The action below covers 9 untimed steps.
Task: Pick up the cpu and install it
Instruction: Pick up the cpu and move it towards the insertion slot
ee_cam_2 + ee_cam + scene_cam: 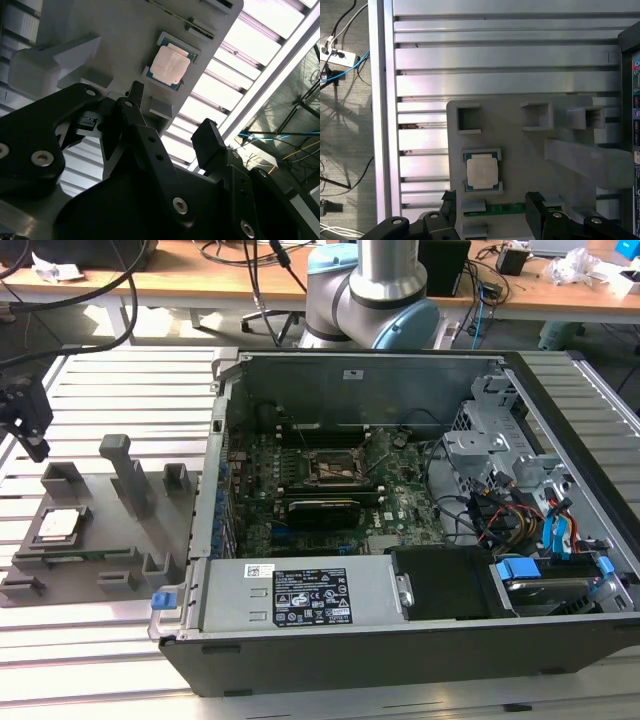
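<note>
The gripper [492, 206] hangs above the grey holder plate [525, 170], its jaws spread wide and gripping nothing. Beyond them the cpu [481, 171] lies flat in a square pocket of that plate, untouched. Beside the plate, farther along the slatted counter [495, 55], stands the open computer case [400, 660].

One cpu [480, 172], one computer case [400, 665]

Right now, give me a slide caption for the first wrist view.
Open gripper near the cpu, which rests in a grey fixture on the slotted metal table.
</note>
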Each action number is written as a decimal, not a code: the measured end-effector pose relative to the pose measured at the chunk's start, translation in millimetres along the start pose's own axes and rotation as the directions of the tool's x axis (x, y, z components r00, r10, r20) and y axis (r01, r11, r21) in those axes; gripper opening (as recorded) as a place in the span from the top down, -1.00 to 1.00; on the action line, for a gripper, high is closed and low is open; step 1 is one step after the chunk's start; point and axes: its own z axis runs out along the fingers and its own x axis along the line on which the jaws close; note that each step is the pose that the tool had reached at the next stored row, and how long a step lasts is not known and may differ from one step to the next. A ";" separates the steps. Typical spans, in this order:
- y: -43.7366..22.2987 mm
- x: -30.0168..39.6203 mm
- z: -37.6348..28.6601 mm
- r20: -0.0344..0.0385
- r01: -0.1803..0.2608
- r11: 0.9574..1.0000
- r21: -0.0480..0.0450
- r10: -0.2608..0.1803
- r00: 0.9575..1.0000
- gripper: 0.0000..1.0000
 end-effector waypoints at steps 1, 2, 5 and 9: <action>0.0 0.0 0.4 0.000 0.000 1.000 0.000 0.000 1.000 -0.33; 0.0 0.0 0.9 0.000 0.000 1.000 0.000 0.000 1.000 -0.33; 0.0 0.1 2.4 0.000 0.000 1.000 0.000 0.000 1.000 -0.33; 0.1 0.1 4.4 0.000 0.000 1.000 -0.001 0.000 1.000 -0.33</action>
